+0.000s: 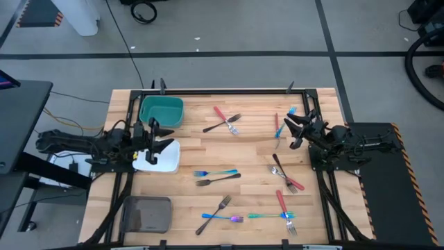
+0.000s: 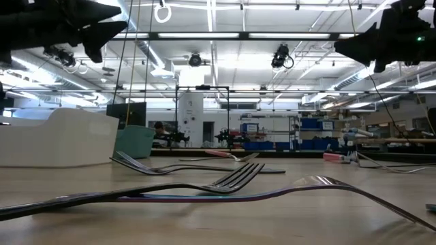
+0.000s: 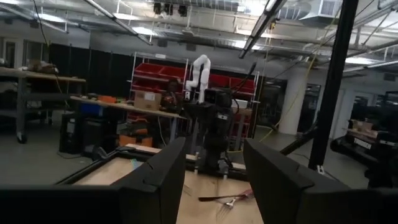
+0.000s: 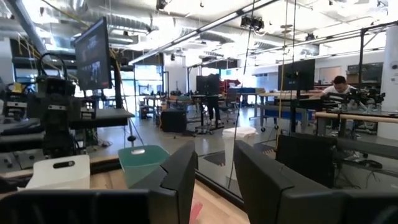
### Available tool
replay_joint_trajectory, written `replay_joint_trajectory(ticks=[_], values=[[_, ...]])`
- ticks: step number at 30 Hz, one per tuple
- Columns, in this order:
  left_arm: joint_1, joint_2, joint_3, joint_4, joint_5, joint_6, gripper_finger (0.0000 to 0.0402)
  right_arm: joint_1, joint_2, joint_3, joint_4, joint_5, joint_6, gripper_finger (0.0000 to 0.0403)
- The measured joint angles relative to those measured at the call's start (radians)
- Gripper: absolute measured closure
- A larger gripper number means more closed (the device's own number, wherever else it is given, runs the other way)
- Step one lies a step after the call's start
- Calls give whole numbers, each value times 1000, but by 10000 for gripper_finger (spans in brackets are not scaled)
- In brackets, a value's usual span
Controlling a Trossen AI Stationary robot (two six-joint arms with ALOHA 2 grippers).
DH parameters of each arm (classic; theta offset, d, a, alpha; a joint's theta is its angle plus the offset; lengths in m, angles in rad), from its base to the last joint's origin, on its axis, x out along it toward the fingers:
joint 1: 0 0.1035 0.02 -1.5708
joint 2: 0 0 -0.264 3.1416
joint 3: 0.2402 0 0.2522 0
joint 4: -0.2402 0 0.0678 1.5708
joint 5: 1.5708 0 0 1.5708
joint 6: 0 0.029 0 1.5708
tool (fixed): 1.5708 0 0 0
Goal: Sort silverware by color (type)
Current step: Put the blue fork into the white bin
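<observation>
While arms wait apart, silverware right of teal tray, white tray.

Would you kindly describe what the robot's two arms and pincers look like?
Both arms are dark, nearly black, jointed and bulky. The left pincer and right pincer each end in two dark fingers, broad, flat and angular in the wrist views. Some pale markings are discernible.

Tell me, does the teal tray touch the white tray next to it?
No. In the high view the teal tray sits right by the white tray, but a strip of bare wood shows between them.
</observation>
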Motion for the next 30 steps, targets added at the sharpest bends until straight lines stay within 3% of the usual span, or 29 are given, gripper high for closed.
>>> replay_joint_trajectory(ticks=[7, 16, 21, 30], values=[[52, 153, 205, -290, 0, 7, 230, 0, 0, 0, 17, -44, 7, 257], [178, 468, 452, -356, 6, 28, 230, 0, 0, 0, 153, -14, -54, 252], [293, 626, 614, -441, 113, 62, 230, 0, 0, 0, 293, -5, -219, 252], [439, 904, 892, -614, 267, 92, 230, 0, 0, 0, 354, 42, -226, 252]])
